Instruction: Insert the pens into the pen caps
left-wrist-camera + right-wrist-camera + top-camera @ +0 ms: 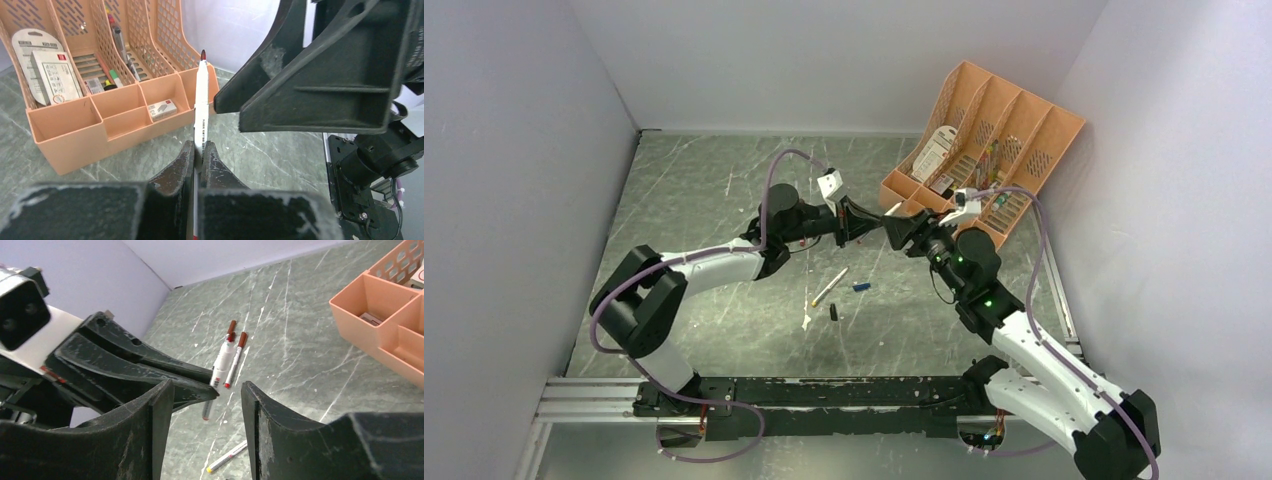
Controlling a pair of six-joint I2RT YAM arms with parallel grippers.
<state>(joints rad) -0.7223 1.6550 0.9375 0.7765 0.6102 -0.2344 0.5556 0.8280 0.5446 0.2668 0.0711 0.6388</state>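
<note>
My left gripper (pixel 198 150) is clamped on a pen (pixel 201 110), its bare tip towards the right gripper (pixel 207 386), whose jaws stand apart and, I judge, empty. Risk: claws this close could clash and skew the pen. The blue cap (pixel 861 287) lies on the table (pixel 704 200).

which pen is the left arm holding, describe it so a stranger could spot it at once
Find the orange organizer tray at the back right of the table; near its front corner the left gripper is shut on a white pen. It is the only pen held in the air, its dark red tip bare, while the other pens are on the table or in the tray.
</note>
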